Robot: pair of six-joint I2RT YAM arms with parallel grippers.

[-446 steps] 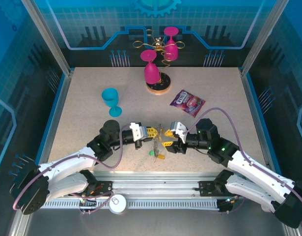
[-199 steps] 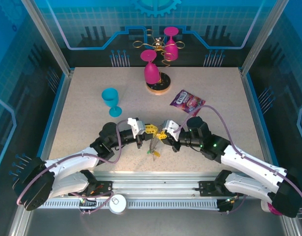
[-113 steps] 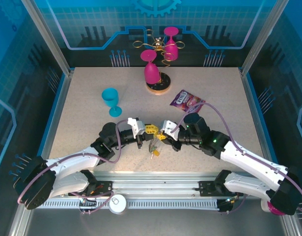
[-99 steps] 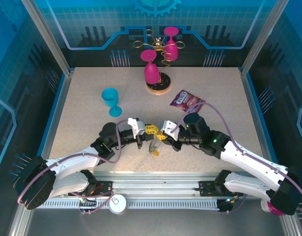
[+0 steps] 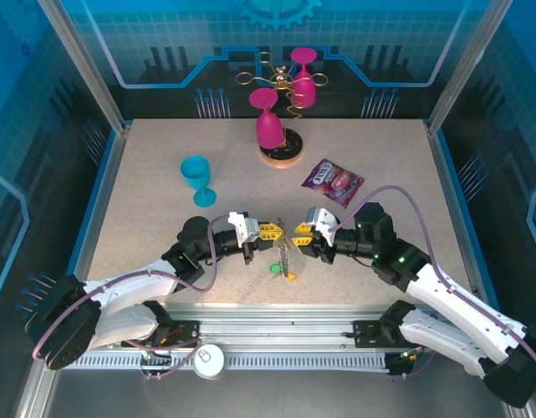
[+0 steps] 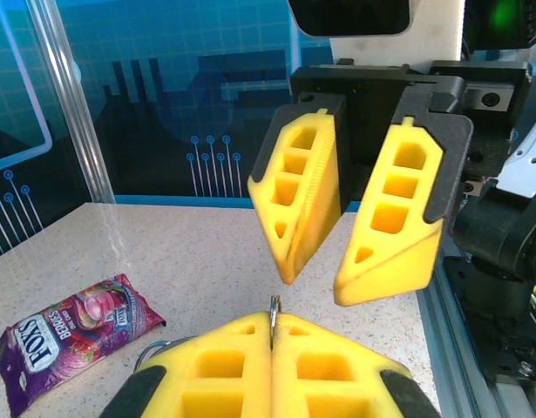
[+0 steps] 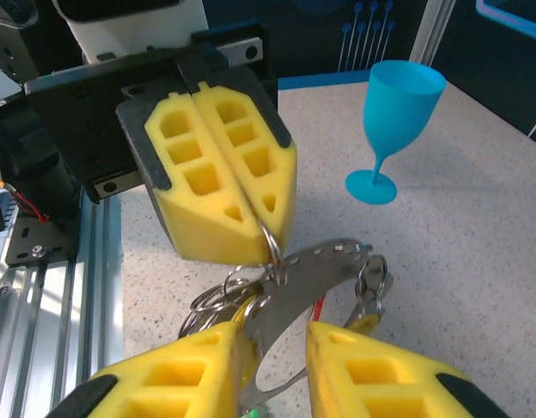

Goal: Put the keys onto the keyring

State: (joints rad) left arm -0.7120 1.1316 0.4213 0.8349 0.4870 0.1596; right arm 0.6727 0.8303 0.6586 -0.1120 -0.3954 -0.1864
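1. Grippers face each other tip to tip over the near-middle of the table [image 5: 163, 139].
2. Left gripper [image 5: 269, 232]: yellow fingers pressed together, pinching a thin metal ring at the top of the keyring [image 5: 286, 252].
3. Right gripper [image 5: 304, 235]: fingers parted with a narrow gap. In the right wrist view a flat metal piece of the bunch lies in that gap; cannot tell whether the pads touch it.
4. The keyring hangs as a grey chain-like strand straight below the meeting point of the two tips.
5. Keys [image 5: 289, 276] sit at the strand's lower end, just below and between the tips. Green and yellow heads show from above, a red bit in the right wrist view.
6. Teal cup [image 5: 196, 178]: upright, mouth up, far-left of the left gripper and well apart. Only teal shows inside it.
7. Gold wire stand [image 5: 250, 77]: far beyond both grippers, carrying pink glasses [image 5: 268, 126], the nearer one bowl-down.
8. Purple snack packet [image 5: 333, 183]: flat on the table, just beyond the right gripper.
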